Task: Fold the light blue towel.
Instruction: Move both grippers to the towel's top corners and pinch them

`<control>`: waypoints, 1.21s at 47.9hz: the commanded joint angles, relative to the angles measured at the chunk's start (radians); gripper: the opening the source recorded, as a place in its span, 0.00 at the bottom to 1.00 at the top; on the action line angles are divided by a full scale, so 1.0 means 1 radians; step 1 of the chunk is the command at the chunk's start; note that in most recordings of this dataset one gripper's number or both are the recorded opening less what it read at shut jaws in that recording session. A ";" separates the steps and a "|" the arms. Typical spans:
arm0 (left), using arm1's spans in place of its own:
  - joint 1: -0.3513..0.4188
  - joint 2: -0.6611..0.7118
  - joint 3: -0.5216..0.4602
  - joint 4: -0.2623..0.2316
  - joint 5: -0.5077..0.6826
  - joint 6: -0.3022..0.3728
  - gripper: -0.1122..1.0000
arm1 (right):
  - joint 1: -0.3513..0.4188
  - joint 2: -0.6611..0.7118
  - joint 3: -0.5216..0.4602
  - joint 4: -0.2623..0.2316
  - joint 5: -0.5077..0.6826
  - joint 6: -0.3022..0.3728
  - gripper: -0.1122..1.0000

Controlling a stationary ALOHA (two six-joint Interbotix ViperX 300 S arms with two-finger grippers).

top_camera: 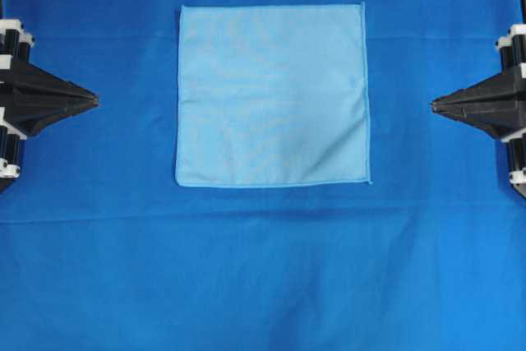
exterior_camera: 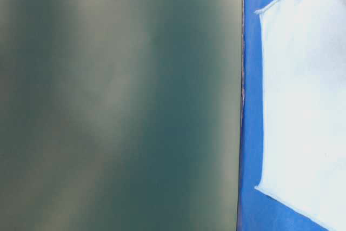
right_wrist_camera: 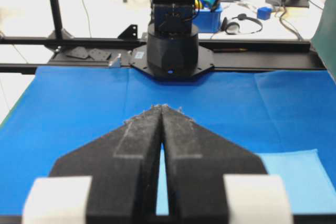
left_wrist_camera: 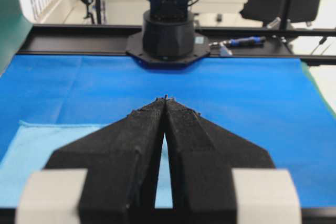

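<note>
Towel [top_camera: 272, 94] flat between both claws

Even, bright light fills the overhead view, with hardly a shadow. In the table-level view the light blue towel [exterior_camera: 305, 96] is washed out almost white beside a blurred, dim green panel [exterior_camera: 119, 101]. Both wrist views blur close to the lens, and their backgrounds glare.
</note>
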 commanded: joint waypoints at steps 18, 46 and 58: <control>0.204 0.166 -0.041 -0.025 0.037 -0.009 0.11 | -0.359 0.175 -0.094 0.038 0.196 0.026 0.10; 0.526 0.747 -0.155 -0.028 -0.124 -0.012 0.80 | -0.660 0.807 -0.281 0.011 0.186 0.017 0.64; 0.580 0.983 -0.232 -0.028 -0.184 -0.011 0.88 | -0.683 0.983 -0.339 0.003 0.138 0.015 0.65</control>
